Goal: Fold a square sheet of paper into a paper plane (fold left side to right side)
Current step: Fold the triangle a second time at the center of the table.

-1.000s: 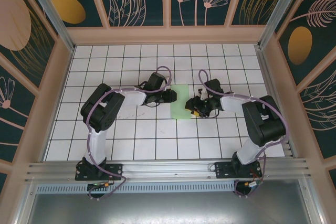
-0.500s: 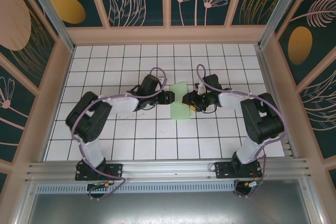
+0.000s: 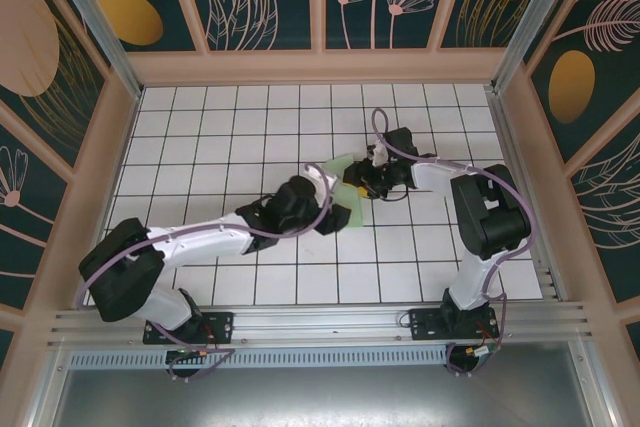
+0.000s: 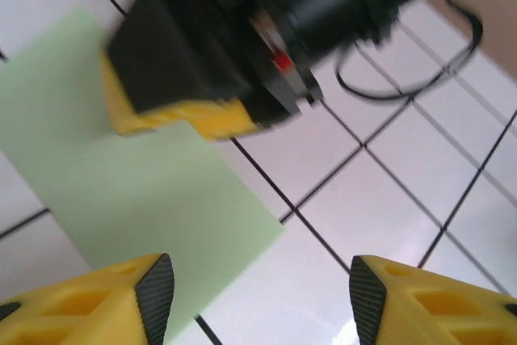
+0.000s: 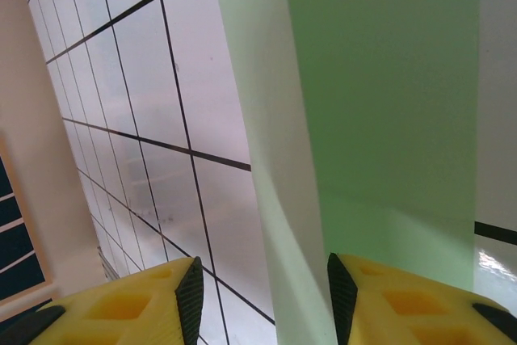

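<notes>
The square sheet of paper (image 3: 349,215), pale green, lies folded into a narrow strip on the white tiles at mid-table. My left gripper (image 3: 329,209) reaches over its near end. In the left wrist view the left gripper (image 4: 260,296) stands open, one corner of the paper (image 4: 137,191) by its left finger and bare tile in the gap. My right gripper (image 3: 358,185) sits low at the strip's right edge, its yellow fingers (image 4: 186,119) around the paper's raised edge. In the right wrist view the right gripper (image 5: 260,296) is open, and a pale edge of the paper (image 5: 388,103) runs down between its fingers.
The tiled floor (image 3: 220,127) is boxed in by a wooden frame (image 3: 320,67) at the back and sides. An aluminium rail (image 3: 320,322) runs along the near edge. The right arm's cable (image 3: 382,137) loops just beyond the paper.
The left arm has swung from the paper's left side to its near end, stretching out higher, and its jaws have opened. The right gripper has shifted slightly toward the back.
</notes>
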{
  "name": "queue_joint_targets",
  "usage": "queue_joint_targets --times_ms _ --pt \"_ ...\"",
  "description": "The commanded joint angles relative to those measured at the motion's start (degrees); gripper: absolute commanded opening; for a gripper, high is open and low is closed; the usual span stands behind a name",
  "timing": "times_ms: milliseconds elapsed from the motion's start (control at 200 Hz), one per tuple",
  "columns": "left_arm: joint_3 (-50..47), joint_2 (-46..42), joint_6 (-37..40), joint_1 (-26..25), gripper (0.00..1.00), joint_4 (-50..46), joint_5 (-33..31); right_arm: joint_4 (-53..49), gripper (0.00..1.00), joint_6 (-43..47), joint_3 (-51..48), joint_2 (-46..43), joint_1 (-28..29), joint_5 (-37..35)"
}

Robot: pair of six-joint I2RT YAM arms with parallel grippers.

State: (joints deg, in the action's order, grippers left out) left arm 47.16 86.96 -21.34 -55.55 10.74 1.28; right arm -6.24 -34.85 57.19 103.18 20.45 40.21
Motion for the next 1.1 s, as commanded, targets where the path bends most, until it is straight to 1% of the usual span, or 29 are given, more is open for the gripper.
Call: queue_joint_targets --times_ms 0,105,140,280,400,616,791,931,1021,1096 --pt "6.61 5.33 3.21 -4.19 0.64 -6.98 -6.23 -1.41 0.47 0.93 1.93 0.75 -0.57 0.84" --pt "13.5 10.83 3.61 -8.04 0.67 -12.16 -11.11 -1.55 0.48 1.01 2.14 1.2 -0.59 0.93" --pt "15.26 13.83 3.58 -8.95 0.67 -13.77 -12.55 -1.54 0.47 1.08 2.17 1.22 -0.63 0.93" --pt "20.49 19.04 2.49 -11.24 0.7 -19.27 -18.79 -1.69 0.47 1.24 2.21 1.46 -0.69 0.85" --pt "23.02 21.89 1.6 -12.02 0.72 -22.66 -23.0 -1.7 0.47 1.41 2.19 1.7 -0.76 0.76" --pt "25.06 25.15 1.18 -12.06 0.77 -24.58 -27.82 -1.42 0.47 1.14 2.12 1.86 -0.69 0.75" --pt "28.82 29.18 1.77 -12.07 0.78 -26.43 -30.98 -1.34 0.48 0.93 2.02 1.89 -0.72 0.71" --pt "31.25 31.3 2.25 -12.04 0.73 -28.36 -33.65 -1.51 0.47 1.01 1.9 1.94 -0.76 0.76" --pt "31.87 31.69 2.35 -12.09 0.65 -29.02 -34.08 -1.67 0.47 1.18 2.0 1.88 -0.71 0.67" --pt "31.52 31.16 2.28 -12.1 0.56 -28.61 -33.84 -1.85 0.48 1.27 2.08 2.02 -0.75 0.41"
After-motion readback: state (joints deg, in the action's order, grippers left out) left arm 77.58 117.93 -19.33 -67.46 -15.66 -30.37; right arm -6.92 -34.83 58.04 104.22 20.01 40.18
